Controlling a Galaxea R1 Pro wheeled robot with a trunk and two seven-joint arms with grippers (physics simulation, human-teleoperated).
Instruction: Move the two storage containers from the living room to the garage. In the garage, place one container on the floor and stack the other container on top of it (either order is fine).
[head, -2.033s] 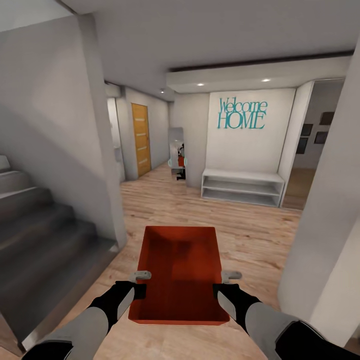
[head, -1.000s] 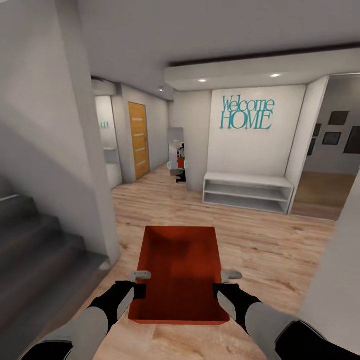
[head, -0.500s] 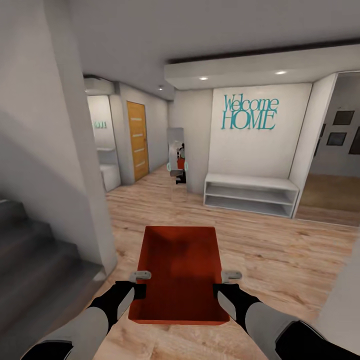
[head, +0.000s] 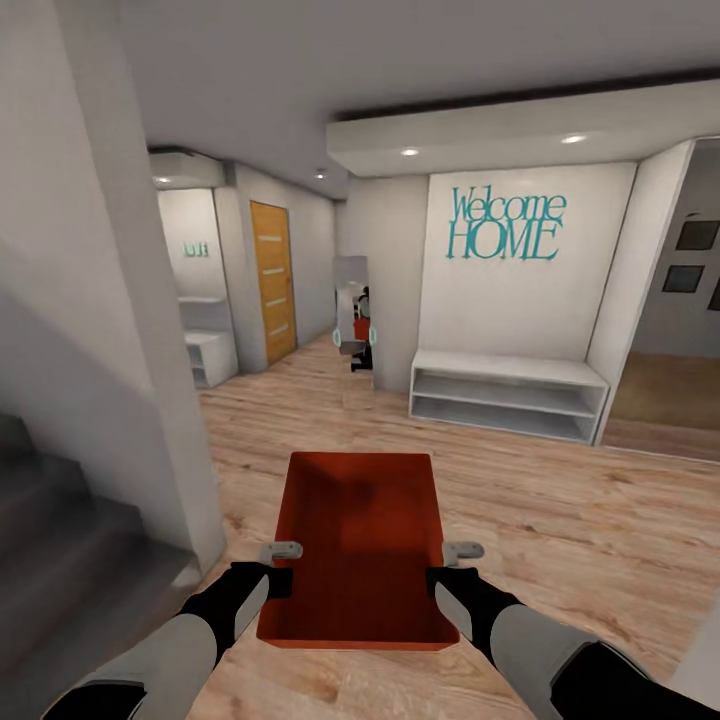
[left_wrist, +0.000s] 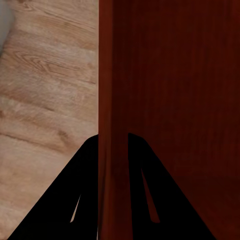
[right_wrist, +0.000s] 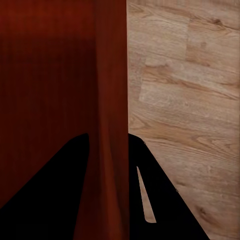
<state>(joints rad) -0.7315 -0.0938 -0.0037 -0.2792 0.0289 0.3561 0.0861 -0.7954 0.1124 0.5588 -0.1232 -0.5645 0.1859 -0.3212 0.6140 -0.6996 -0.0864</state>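
Orange-red bin (head: 360, 545) held above wood floor (head: 560, 520), left gripper (head: 277, 568) and right gripper (head: 447, 568) each clamped on a side wall; fingertips hidden.

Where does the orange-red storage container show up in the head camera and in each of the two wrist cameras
Head view: the storage container sits low in the middle, held between the left gripper and the right gripper.
Left wrist view: its side wall runs between the gripper's fingers, with the bin's inside beyond.
Right wrist view: its other side wall runs between the fingers.
Shared landmark: the wood-plank floor beside the bin, also at and.
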